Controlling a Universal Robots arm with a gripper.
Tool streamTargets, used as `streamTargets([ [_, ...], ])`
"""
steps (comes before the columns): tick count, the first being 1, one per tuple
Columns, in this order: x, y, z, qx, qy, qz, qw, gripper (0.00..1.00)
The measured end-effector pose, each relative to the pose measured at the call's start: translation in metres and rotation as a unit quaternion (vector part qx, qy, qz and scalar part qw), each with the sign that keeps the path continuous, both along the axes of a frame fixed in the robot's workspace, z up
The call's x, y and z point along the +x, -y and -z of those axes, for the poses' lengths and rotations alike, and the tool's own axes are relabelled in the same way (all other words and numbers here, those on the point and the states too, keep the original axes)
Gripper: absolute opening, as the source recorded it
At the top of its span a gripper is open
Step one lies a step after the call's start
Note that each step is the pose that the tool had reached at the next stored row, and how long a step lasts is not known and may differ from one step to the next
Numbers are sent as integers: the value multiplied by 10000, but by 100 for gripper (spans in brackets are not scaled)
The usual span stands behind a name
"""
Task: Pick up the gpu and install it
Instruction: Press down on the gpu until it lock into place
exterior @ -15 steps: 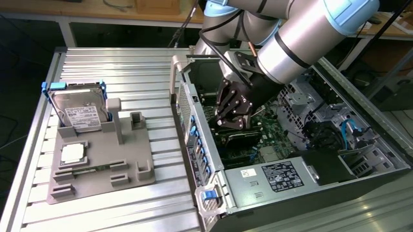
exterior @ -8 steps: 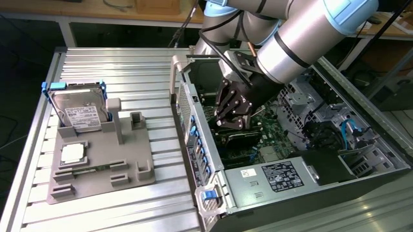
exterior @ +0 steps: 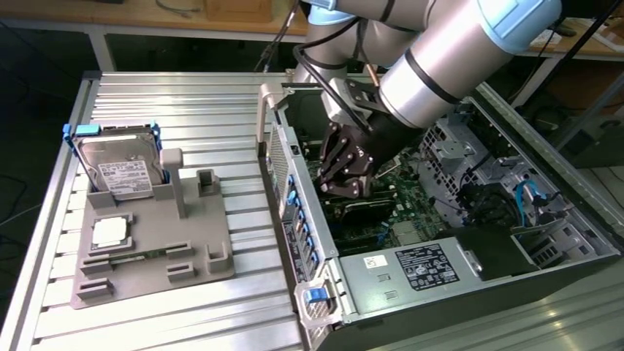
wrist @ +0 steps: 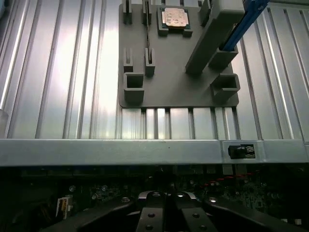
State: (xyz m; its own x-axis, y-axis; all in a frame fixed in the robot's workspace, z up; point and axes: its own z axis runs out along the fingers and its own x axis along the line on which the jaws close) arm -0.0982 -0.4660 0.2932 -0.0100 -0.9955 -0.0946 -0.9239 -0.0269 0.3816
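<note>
Bright overhead light glared off my ribbed metal desk (exterior: 146,102); the open computer case (exterior: 546,241) stayed dim inside, and my wrist view looked sharp.

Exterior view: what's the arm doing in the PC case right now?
The arm has its tool lowered inside the open computer case, just above the motherboard, with its fingers shut. A dark card-like part sits right beneath it; whether that is the gpu is unclear. On the grey fixture outside, the hard drive stands upright in its slot.
</note>
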Motion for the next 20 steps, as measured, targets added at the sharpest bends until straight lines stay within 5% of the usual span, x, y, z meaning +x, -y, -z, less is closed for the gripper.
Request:
streamTargets([
  [14,49,0,77,0,-8,-10,10000,11],
  [15,168,1,76,0,-86,-11,10000,11],
  [16,176,35,74,-1,-109,-13,9999,11],
  [18,110,133,74,-145,-109,-64,9998,11],
  [20,57,139,78,-163,-109,-85,9998,11],
])
